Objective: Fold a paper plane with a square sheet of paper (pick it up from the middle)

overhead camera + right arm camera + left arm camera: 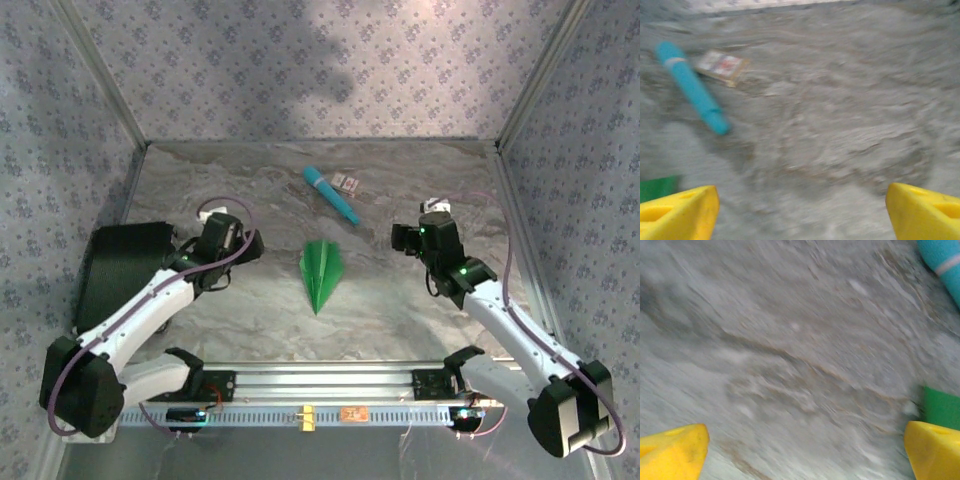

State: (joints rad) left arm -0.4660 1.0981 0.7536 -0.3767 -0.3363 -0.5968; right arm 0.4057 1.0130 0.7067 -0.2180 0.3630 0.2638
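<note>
The paper plane (321, 271), a narrow bright green dart with a centre crease, lies flat on the marble table with its tip toward the near edge. A corner of the same green paper (941, 408) shows at the right edge of the left wrist view, and another corner (657, 187) at the left edge of the right wrist view. My left gripper (252, 244) hovers left of the plane, jaws wide apart, nothing between its yellow fingertips (675, 452). My right gripper (402, 238) hovers right of it, equally wide, its yellow fingertips (680, 212) bare.
A teal cylindrical stick (331, 193) lies behind the plane, with a small printed card (347, 182) beside it. A black pad (120, 268) sits at the table's left edge. Patterned walls enclose the table on three sides.
</note>
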